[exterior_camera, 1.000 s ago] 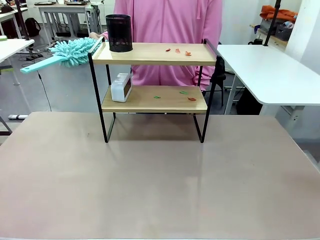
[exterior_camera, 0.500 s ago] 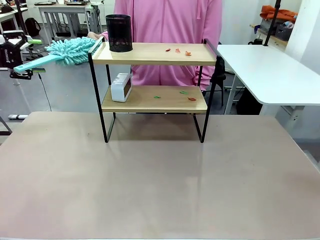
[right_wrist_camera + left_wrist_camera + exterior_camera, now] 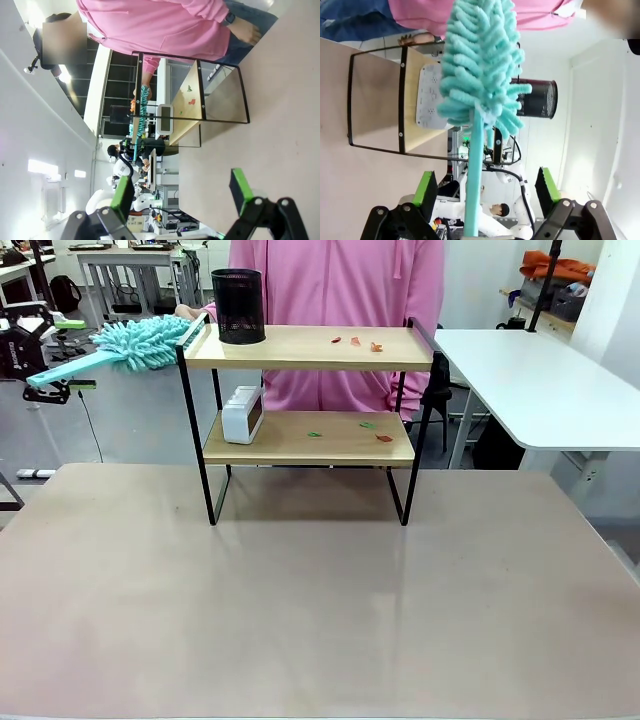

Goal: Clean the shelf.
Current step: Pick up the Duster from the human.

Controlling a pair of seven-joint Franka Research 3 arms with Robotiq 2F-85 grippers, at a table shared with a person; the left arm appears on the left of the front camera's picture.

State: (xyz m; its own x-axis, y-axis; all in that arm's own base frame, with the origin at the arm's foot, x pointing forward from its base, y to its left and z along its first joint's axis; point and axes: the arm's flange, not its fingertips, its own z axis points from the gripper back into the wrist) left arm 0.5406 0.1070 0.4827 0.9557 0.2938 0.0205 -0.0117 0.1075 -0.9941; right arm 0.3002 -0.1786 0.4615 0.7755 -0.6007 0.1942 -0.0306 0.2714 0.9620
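The right fingers (image 3: 239, 184) gape wide, empty. On the smooth tan worktop (image 3: 320, 620) stands the shelf (image 3: 310, 438): pale wooden boards, thin black frame, scraps (image 3: 355, 341) on both, a white box (image 3: 243, 415) below, a black mesh cup (image 3: 238, 306) above. The left fingers (image 3: 426, 187) are spread around the fluffy teal duster (image 3: 145, 343)'s handle, not gripping it.

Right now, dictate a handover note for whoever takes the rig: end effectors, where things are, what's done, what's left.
The left end effector is open, fingers either side of the duster handle, not closed on it.
The right end effector is open and empty.
The duster is in the air left of the shelf, apparently held by the person's hand at its fluffy end.
The shelf stands on the table, with a cup on the top board and a white box on the lower one.
Done: nothing; scraps lie on both boards.
Left: grip the duster, sweep both boards.
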